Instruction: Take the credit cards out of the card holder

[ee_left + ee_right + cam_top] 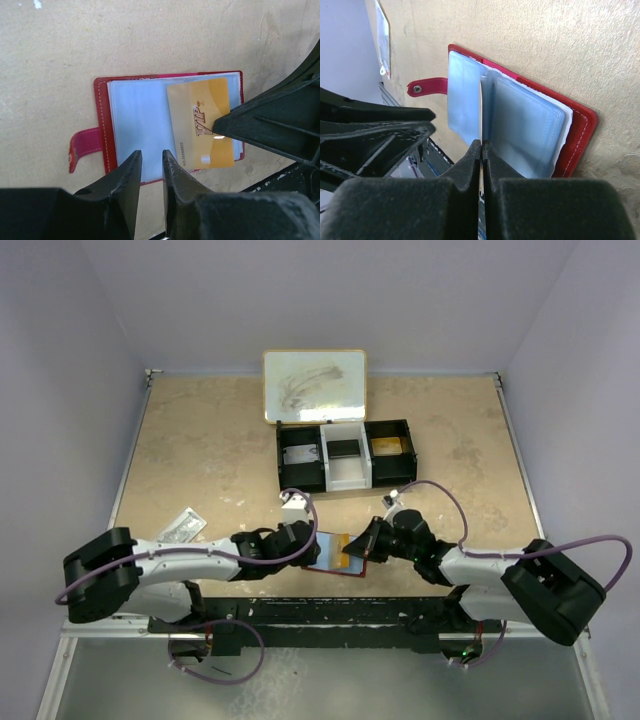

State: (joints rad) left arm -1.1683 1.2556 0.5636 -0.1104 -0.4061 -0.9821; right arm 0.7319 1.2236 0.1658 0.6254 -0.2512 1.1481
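The red card holder [322,562] lies open on the table between my two grippers, its pale blue sleeves [140,120] facing up and its red tab [85,145] to one side. A gold VIP card [200,125] sticks partly out of a sleeve. My right gripper [362,545] is shut on this card, which shows edge-on between its fingers in the right wrist view [481,115]. My left gripper [151,156] is open by a narrow gap, empty, at the near edge of the holder [580,135].
A long black tray [281,455] with a white middle compartment stands behind the holder, with cards in its side compartments. A white board [314,387] lies at the back. A small printed paper [182,527] lies at the left.
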